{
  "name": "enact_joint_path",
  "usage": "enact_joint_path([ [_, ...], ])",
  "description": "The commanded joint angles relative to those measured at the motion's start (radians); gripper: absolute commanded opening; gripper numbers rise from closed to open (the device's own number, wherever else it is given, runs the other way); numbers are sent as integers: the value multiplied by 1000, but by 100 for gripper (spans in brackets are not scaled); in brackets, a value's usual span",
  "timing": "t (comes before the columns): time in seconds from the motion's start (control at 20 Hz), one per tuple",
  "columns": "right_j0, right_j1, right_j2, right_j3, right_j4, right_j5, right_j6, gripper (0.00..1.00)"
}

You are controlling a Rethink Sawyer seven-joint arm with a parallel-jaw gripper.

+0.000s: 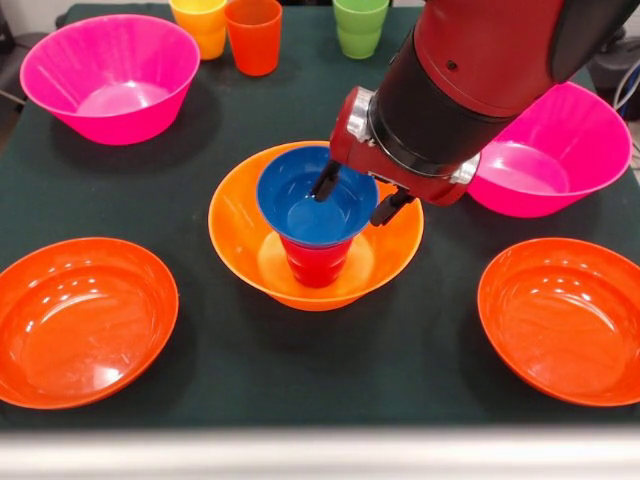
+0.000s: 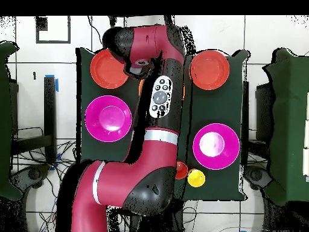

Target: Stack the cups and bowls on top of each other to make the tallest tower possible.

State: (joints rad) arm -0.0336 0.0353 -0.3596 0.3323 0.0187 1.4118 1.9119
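Note:
The large orange bowl sits mid-table. The red cup stands inside it, and the small blue bowl rests on the cup. My gripper is open and straddles the blue bowl's right rim, with one finger inside the bowl and the other outside it. The yellow cup, orange cup and green cup stand in a row at the far edge. In the overhead view my arm hides the tower and the gripper.
Two pink bowls sit at the far left and at the right. Two shallow red-orange bowls sit at the near left and near right. The overhead view shows the pink bowls and the yellow cup.

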Motion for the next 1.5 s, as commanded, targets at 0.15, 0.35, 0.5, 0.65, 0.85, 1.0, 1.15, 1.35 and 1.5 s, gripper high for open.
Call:
enact_joint_path([
  [0.15,-14,69,120,50,11,-22,-115,100],
  [0.35,-15,108,115,-8,12,-7,-113,100],
  [0.5,-14,125,107,-33,15,-1,-97,100],
  [0.65,-12,131,106,-42,22,4,-87,100],
  [0.85,-8,119,109,-16,25,-14,-88,100],
  [1.0,-5,103,110,21,27,-36,-88,100],
  [1.15,-5,88,109,48,25,-44,-81,100],
  [1.35,1,72,103,74,21,-27,-83,100],
  [1.5,9,46,103,130,17,-48,-67,0],
])
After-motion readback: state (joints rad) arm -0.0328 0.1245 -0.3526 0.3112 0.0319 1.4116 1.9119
